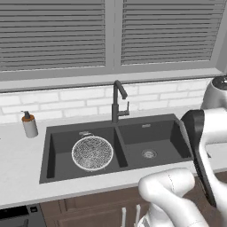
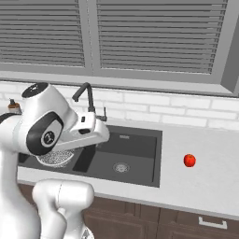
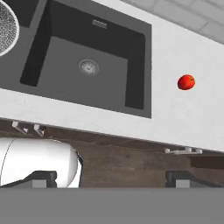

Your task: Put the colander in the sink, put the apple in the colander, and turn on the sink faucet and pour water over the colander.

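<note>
Hanging up high over the counter edge and looking down, with the gripper (image 3: 109, 178) empty and its two dark tips (image 3: 40, 178) sitting wide apart at the bottom of the hand view, so basically open and carrying nothing. Probably hovering back like this to get a full look at the layout before heading for the fruit. Pointing mostly at the right basin of the sink (image 3: 138, 74), bare except for its round metal drain (image 3: 89, 66). Sitting already in the left basin: the colander (image 1: 92, 153), flat on the basin floor and taking up a good chunk of it, so looking like step one done. Resting out on the pale counter (image 2: 210, 177) to the right of the sink, well apart from the rim: the apple (image 2: 189, 160), still needing to be picked up and carried across the right basin to the left one. Standing behind the divider between the basins: the sink faucet (image 1: 117, 101), spout pointing straight forward over the divider, no stream running, so likely needing a swing toward the colander later. Sitting off at the far left by the wall: a soap dispenser (image 1: 29, 124), not involved.
</note>
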